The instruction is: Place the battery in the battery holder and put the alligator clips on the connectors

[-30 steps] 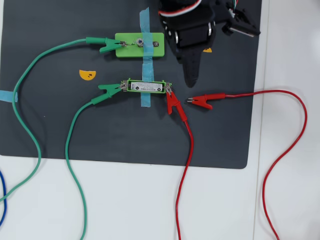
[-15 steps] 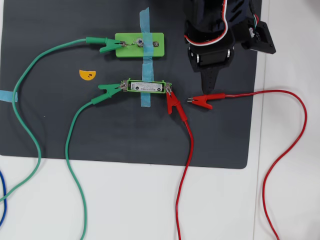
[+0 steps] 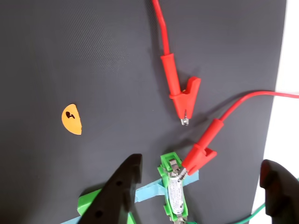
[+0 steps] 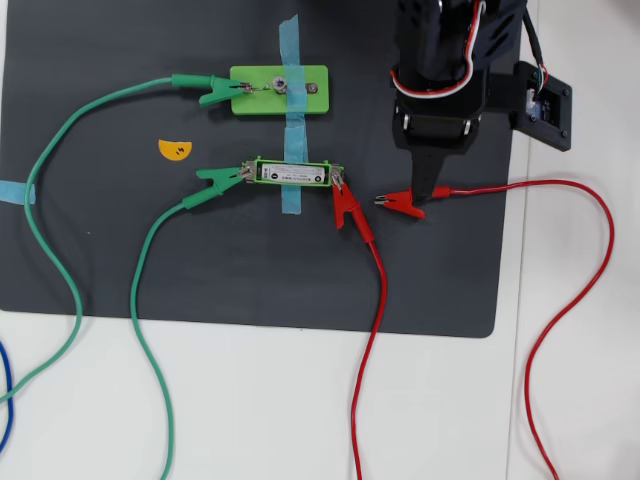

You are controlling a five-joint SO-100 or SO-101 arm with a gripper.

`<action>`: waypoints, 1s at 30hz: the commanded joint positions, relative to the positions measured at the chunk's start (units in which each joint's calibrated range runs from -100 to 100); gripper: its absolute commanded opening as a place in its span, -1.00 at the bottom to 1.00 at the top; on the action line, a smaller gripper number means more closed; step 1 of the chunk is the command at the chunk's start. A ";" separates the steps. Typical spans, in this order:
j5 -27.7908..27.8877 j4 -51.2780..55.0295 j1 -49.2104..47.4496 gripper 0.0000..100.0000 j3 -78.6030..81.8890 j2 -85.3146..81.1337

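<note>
The battery [image 4: 290, 173] lies in the narrow green battery holder [image 4: 258, 172], also seen low in the wrist view as battery [image 3: 176, 193] in holder [image 3: 167, 163]. A green alligator clip [image 4: 220, 180] grips the holder's left connector and a red clip [image 4: 345, 206] its right one. A second red clip [image 4: 403, 203] lies loose on the mat, right of the holder; in the wrist view this loose clip [image 3: 182, 93] is apart from the attached one [image 3: 201, 155]. Another green clip [image 4: 215, 92] bites the wider green block [image 4: 255, 92]. My gripper [image 4: 435, 192] hovers over the loose clip's tail end; my gripper [image 3: 201, 163] is open and empty.
Everything sits on a dark mat [image 4: 120, 250] on a white table [image 4: 250, 400]. Blue tape [image 4: 291, 50] straps down block and holder. An orange sticker [image 4: 175, 150] lies left; another orange sticker [image 3: 71, 119] shows in the wrist view. Long red and green wires trail off the mat.
The arm has swung right and toward the lower edge in the overhead view, bringing its tip from beside the battery holder to just over the loose red clip. No clip or wire has moved.
</note>
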 commanded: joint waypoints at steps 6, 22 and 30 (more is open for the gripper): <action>-2.01 -2.48 -0.33 -0.48 -8.13 13.51; -2.74 -2.57 -2.76 -0.48 -13.75 15.39; -2.69 -2.91 -2.66 -0.48 -17.78 24.32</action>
